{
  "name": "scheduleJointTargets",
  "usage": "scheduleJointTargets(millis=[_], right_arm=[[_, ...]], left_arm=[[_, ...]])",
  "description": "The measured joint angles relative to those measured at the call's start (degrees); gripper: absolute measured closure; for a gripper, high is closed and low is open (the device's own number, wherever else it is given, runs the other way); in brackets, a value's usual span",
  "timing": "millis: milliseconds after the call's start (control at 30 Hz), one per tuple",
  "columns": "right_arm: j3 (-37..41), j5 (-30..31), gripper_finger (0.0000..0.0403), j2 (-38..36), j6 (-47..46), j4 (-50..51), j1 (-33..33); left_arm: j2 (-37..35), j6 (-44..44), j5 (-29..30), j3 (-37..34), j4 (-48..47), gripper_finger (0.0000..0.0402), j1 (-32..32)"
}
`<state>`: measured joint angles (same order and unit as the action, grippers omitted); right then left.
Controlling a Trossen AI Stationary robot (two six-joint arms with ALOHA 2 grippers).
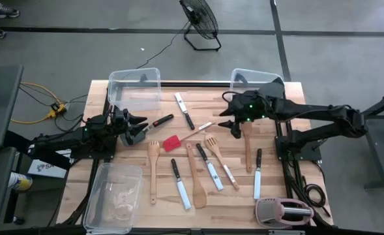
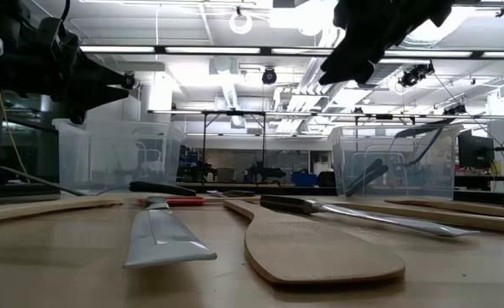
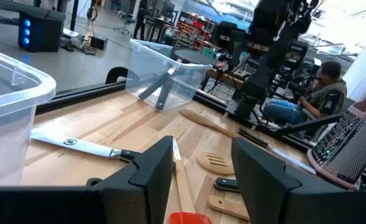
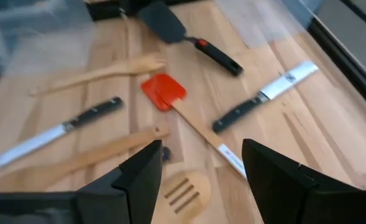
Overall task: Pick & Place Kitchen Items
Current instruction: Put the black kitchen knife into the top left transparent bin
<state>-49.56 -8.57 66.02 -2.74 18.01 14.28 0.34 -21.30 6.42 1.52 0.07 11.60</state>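
Note:
Kitchen items lie flat on the wooden table: a small red spatula, a black spatula, black-handled knives, wooden spoons and a forked wooden turner. My right gripper hangs open above the table's far right part, tipped down toward the red spatula, with nothing between its fingers. Over the left edge my left gripper stands open and level.
Clear bins stand at the far left, far right and near left; the far right one holds a dark utensil. A pink-and-grey grater sits at the near right corner. A seated person shows beyond the table.

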Motion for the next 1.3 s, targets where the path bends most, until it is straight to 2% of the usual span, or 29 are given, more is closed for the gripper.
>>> scheduleJointTargets(millis=[167, 300, 600, 667, 833, 933, 1133, 1300], right_arm=[[0.0, 4.5, 0.0190, -0.2, 5.4, 5.5, -1.6], [1.8, 7.7, 0.0190, -2.7, 5.4, 12.2, -3.0], [8.5, 11.8, 0.0190, -10.6, -7.2, 11.3, -12.3], [9.7, 11.1, 0.0190, -11.5, -13.3, 11.4, -13.6], [10.7, 9.3, 0.0190, -13.1, -43.7, 14.6, -14.2], [10.7, 7.4, 0.0190, -13.2, -56.8, 19.1, -14.2], [10.7, 6.9, 0.0190, -13.1, -74.8, 30.0, -14.2], [10.7, 7.8, 0.0190, -13.1, -83.5, 36.3, -14.2]], left_arm=[[0.0, 0.0, 0.0, 0.0, 0.0, 0.0239, 0.0], [0.0, 0.0, 0.0, 0.0, 0.0, 0.0239, 0.0], [0.0, 0.0, 0.0, 0.0, 0.0, 0.0239, 0.0], [0.0, 0.0, 0.0, 0.0, 0.0, 0.0239, 0.0], [0.0, 0.0, 0.0, 0.0, 0.0, 0.0239, 0.0], [0.0, 0.0, 0.0, 0.0, 0.0, 0.0239, 0.0], [0.0, 0.0, 0.0, 0.0, 0.0, 0.0239, 0.0], [0.0, 0.0, 0.0, 0.0, 0.0, 0.0239, 0.0]])
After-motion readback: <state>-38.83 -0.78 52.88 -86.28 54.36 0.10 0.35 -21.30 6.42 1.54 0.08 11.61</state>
